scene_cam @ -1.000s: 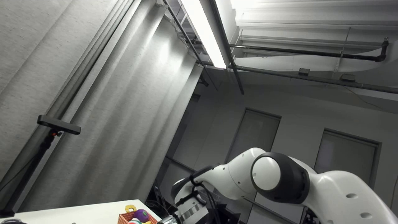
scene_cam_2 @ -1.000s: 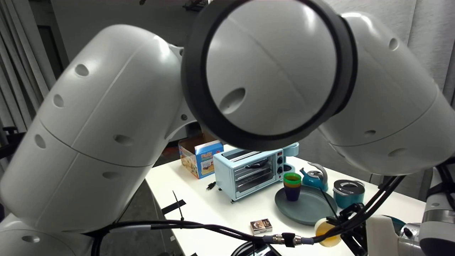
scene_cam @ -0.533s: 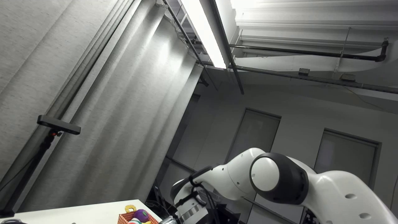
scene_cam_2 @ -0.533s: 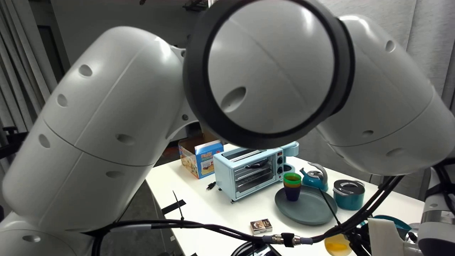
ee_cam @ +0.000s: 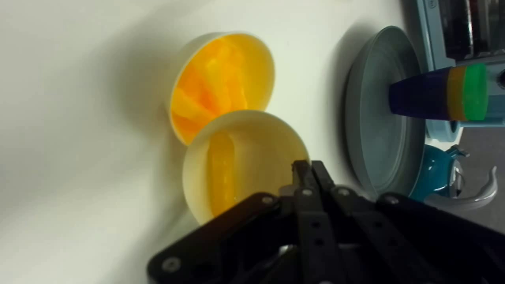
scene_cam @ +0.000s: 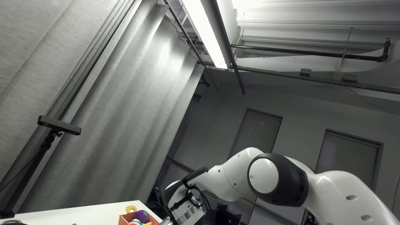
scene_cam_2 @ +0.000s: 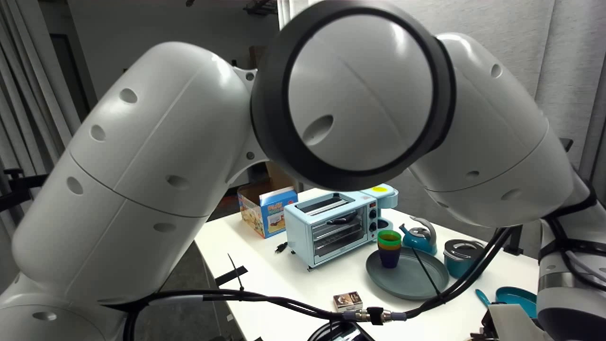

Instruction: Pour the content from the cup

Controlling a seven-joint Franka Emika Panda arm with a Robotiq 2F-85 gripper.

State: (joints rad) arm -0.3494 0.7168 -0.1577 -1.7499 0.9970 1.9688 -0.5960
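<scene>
Cup [ee_cam: 260,165], clenched by its rim in the pincer [ee_cam: 310,165], yellow piece [ee_cam: 221,169] still inside, was carried out of sight in an exterior view as the arm [scene_cam_2: 352,94] was shifted, and was found overlapping the bowl [ee_cam: 261,75] in the wrist view, pouring judged near but unfinished.

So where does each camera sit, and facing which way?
Exterior view: near the table, tilted up at curtain and ceiling; arm at right.
Exterior view: beside that arm, which crosses in front, looking down at the toaster oven.
Wrist view: riding the arm, facing down past the pincer at its cup.
Wrist view and an exterior view share the gray plate.
</scene>
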